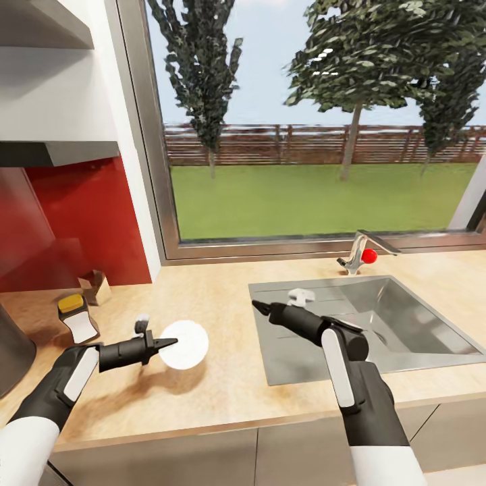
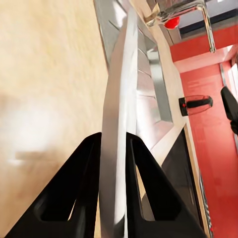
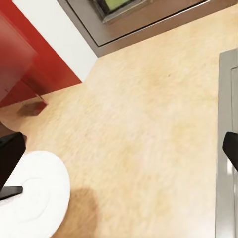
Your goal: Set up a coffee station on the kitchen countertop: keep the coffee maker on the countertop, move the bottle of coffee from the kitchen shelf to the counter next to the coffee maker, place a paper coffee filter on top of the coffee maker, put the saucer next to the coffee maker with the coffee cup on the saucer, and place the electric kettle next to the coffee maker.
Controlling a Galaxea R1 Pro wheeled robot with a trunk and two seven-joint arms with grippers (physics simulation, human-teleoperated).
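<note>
The left claw [image 1: 167,343] pinches the white saucer [image 1: 186,344] by its rim, held edge-on above the bench [image 1: 216,297]. The right claw [image 1: 260,307] hovers at the steel sink [image 1: 405,324], fingers [image 3: 11,153] spread wide, empty. Beyond the left claw, the bottle of coffee [image 1: 78,318] stands on the bench; a grey vessel [image 1: 13,358] is cut off.

Left gripper [image 1: 170,343] fingers [image 2: 87,188] clamped level, right gripper [image 1: 258,307] spread, both arms forward.

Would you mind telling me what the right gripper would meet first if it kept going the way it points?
Probably the bare countertop beside the sink; the right gripper points down toward it, though depth is unclear.
</note>
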